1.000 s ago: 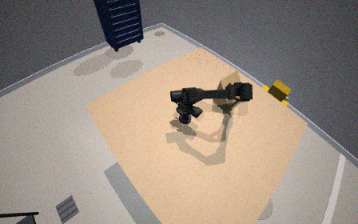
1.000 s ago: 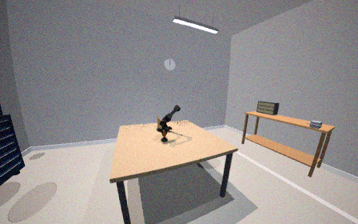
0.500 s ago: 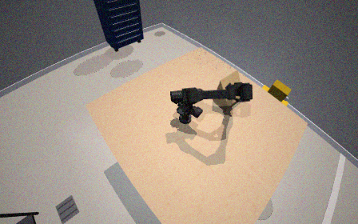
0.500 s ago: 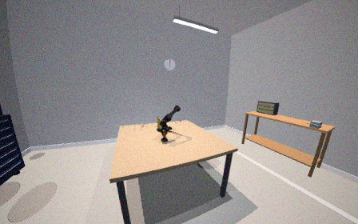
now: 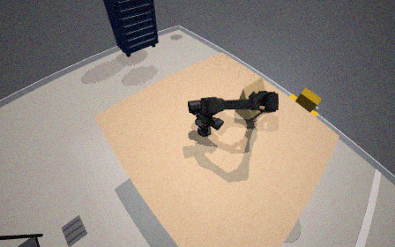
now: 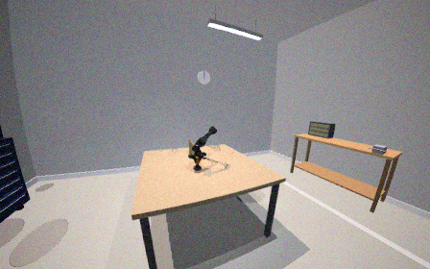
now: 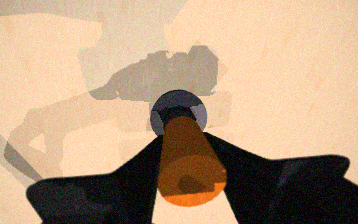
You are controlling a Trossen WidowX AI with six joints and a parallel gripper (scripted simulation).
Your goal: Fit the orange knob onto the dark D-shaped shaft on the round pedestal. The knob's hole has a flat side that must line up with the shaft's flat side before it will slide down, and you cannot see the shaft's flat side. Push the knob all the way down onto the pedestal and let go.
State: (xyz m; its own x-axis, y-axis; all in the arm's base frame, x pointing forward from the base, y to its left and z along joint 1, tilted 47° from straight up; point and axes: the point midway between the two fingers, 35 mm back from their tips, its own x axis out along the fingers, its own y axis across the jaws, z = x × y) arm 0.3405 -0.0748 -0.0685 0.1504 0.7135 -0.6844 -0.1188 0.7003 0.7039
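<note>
In the wrist view my gripper [image 7: 183, 137] is shut on the orange knob [image 7: 189, 160], a tapered cylinder held upright between the two dark fingers. Its far end sits over the round grey pedestal [image 7: 201, 114], whose rim shows around it; the dark shaft is hidden by the knob. I cannot tell how far down the knob sits. In the top view the gripper [image 5: 204, 128] points down at the middle of the wooden table [image 5: 176, 185], and the pedestal shows just below its fingers. In the exterior view the arm [image 6: 202, 144] is small and bent over the table [image 6: 182, 192].
A dark drawer cabinet [image 5: 132, 22] stands on the floor at the back left. A yellow block [image 5: 308, 100] sits at the table's right edge. A wooden shelf bench [image 6: 346, 163] with two boxes stands by the right wall.
</note>
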